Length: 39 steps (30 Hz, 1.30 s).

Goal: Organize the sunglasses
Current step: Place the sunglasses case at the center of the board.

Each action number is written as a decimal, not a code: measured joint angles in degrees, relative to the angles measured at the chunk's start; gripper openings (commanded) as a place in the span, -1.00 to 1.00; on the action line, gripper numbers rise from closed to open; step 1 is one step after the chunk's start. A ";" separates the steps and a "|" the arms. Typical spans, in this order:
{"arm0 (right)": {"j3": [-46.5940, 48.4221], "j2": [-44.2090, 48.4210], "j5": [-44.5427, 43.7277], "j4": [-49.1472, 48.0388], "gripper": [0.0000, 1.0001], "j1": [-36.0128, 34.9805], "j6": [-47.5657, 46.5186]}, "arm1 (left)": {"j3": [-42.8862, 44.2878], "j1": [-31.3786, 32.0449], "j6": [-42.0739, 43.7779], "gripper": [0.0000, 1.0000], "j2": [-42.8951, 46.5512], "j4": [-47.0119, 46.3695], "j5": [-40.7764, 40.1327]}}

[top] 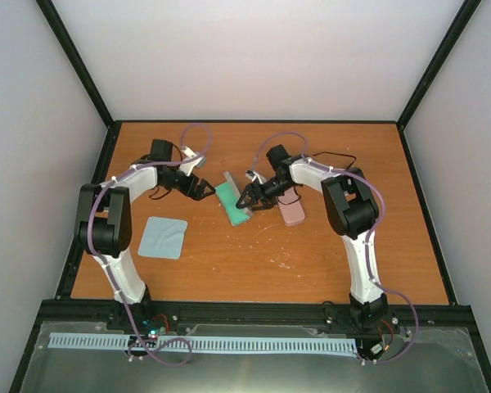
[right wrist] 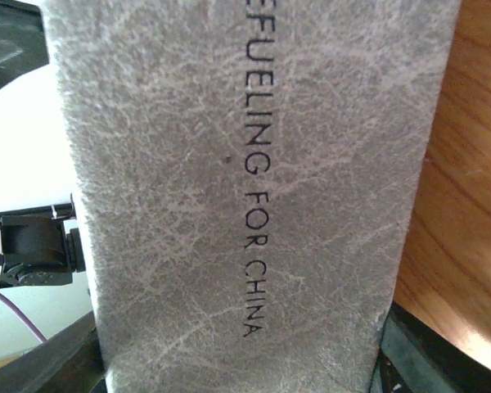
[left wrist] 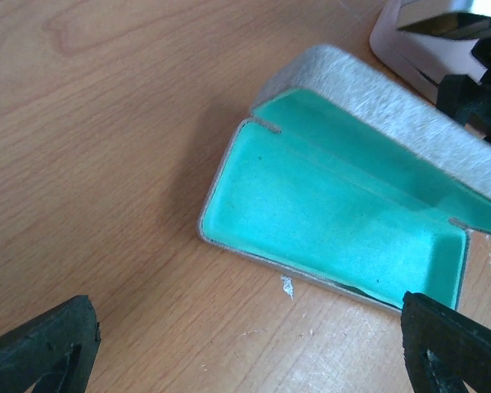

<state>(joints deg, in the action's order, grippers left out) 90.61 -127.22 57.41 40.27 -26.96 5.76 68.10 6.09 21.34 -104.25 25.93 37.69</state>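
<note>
A grey oblong case [top: 231, 203] lies open in the middle of the table, and its teal lining [left wrist: 335, 213] is empty. My left gripper [top: 204, 190] is open just left of the case; in its wrist view the open case lies just ahead of its empty fingers. My right gripper [top: 247, 201] is at the case's right side. In the right wrist view the grey lid [right wrist: 245, 164] with black lettering fills the frame, and the gripper [right wrist: 245, 360] is closed on its two edges. The sunglasses are not in any view.
A pink oblong case [top: 293, 213] lies shut just right of the right gripper. A light-blue square cloth [top: 164, 237] lies flat at the near left. The black frame rail [top: 254, 311] borders the wooden table [top: 327, 254].
</note>
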 measured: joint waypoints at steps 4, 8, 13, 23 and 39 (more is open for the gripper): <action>1.29 -0.04 -1.25 1.55 0.54 -0.02 -0.42 | 0.24 0.00 -0.02 0.99 -1.99 -0.11 0.07; 2.40 -0.04 -4.44 2.45 0.56 0.00 -0.57 | 0.96 0.00 -0.04 0.99 -3.32 -0.15 0.24; 2.82 -0.04 -8.55 3.21 0.56 0.02 -0.55 | 2.40 0.13 -0.15 0.85 -4.26 -0.22 0.59; 1.95 3.28 -18.27 3.04 0.58 -0.09 0.87 | 9.16 4.55 -1.05 0.22 -12.55 -0.28 0.20; -0.92 15.76 -26.95 -1.14 0.58 0.22 4.70 | 13.05 6.78 -0.66 0.09 -15.82 -0.44 -6.64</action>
<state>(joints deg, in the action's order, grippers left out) 89.69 -111.46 30.46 39.13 -26.74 10.46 81.14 12.86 20.69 -120.07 25.50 31.05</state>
